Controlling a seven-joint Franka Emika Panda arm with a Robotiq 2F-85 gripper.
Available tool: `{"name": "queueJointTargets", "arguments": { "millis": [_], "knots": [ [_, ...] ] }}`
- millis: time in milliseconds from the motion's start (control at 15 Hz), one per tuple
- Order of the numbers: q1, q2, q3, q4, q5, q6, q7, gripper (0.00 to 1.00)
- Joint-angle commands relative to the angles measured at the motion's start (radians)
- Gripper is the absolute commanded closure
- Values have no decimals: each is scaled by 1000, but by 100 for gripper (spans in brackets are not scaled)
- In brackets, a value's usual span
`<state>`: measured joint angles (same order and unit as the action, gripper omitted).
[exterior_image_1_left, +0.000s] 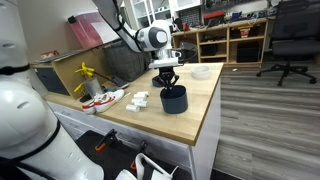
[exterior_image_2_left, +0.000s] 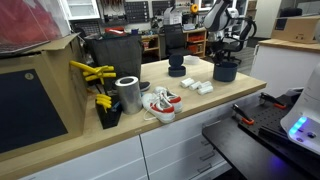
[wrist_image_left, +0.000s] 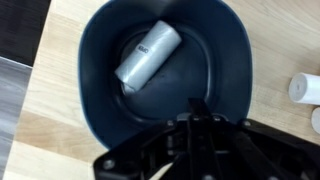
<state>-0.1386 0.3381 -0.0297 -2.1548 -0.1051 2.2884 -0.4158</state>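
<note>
Cylinder: the white cylinder (wrist_image_left: 147, 52) lies on its side inside the dark blue plastic bowl (wrist_image_left: 95, 95), cradled by the curved wall.
Tool: the tool (wrist_image_left: 196, 112) is pinched shut and empty, straight above the bowl.
Bowl: stands near the light wooden worktop (wrist_image_left: 55, 70) edge.

Arm (exterior_image_1_left: 125, 33) arches down over counter (exterior_image_1_left: 150, 122); wrist vertical; gripper (exterior_image_1_left: 166, 72) points straight down near counter edge, jaws fully closed together.
</note>
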Motion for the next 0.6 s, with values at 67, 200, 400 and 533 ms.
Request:
{"name": "queueJointTargets", "arguments": {
  "millis": [67, 200, 400, 533],
  "knots": [
    [-26, -49, 6, -37, 27, 69, -55, 100],
    [-41, -74, 11, -42, 62, 82, -74, 97],
    [-53, -102, 13, -45, 121, 91, -95, 68],
    [-51, -119, 10, -45, 128, 78, -130, 54]
  ]
}}
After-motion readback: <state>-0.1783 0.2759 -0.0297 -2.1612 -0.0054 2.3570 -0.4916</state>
